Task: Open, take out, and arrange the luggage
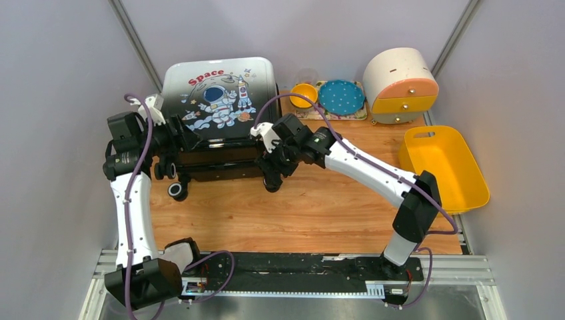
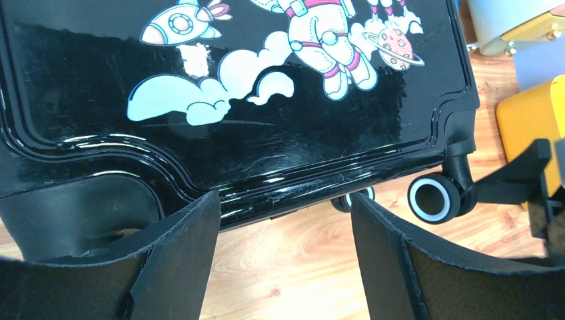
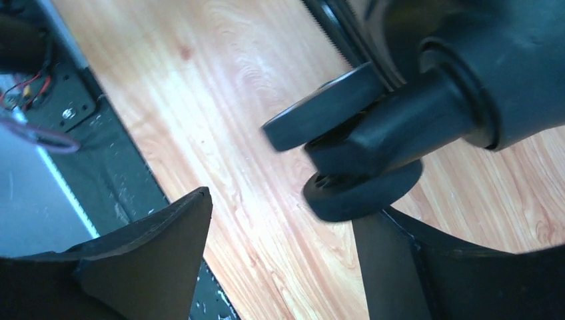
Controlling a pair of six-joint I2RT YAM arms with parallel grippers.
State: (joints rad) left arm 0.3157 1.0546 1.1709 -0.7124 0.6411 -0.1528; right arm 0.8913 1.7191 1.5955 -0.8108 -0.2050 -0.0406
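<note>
Gaping wide at the left gripper (image 2: pixel 283 200), just short of the suitcase (image 2: pixel 266 133) and its glossy near edge. Gaping too at the right gripper (image 3: pixel 283 207), holding nothing, with a black corner wheel (image 3: pixel 363 190) just beside one finger. Lying flat, print up, far left on the wooden table (image 1: pixel 300 207).

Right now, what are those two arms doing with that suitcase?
Two robot arms are working at a child's suitcase lying flat on the wooden table. The left gripper hovers open at its near edge, and the right gripper sits open beside a corner wheel. Neither holds anything, and the suitcase looks closed.
</note>
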